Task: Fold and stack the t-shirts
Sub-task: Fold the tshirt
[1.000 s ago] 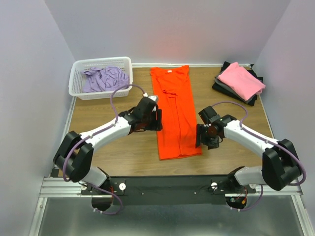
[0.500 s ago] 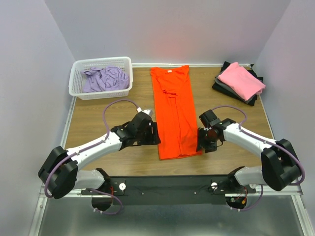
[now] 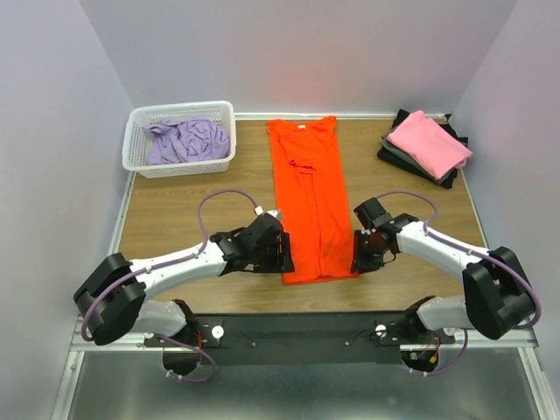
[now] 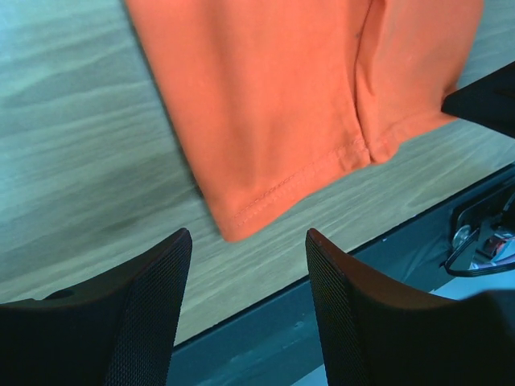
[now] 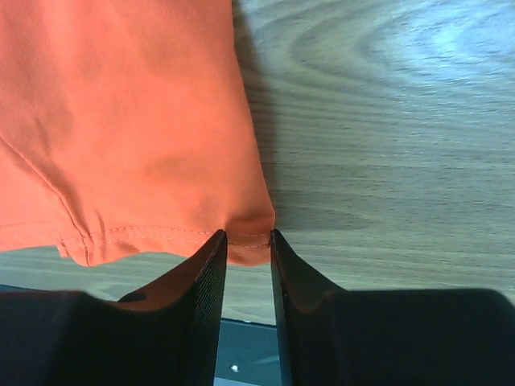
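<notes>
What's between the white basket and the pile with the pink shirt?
The orange shirt lies flat between the basket and the pink shirt, seen from the top camera.

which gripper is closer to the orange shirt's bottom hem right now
Right. The right gripper has its jaws closing on the orange shirt at its hem corner. The left gripper hangs open short of the opposite corner, not touching.

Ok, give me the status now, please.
Right fingers pinching near hem corner of orange shirt. Left fingers open, short of other corner. Nothing in the way.
</notes>
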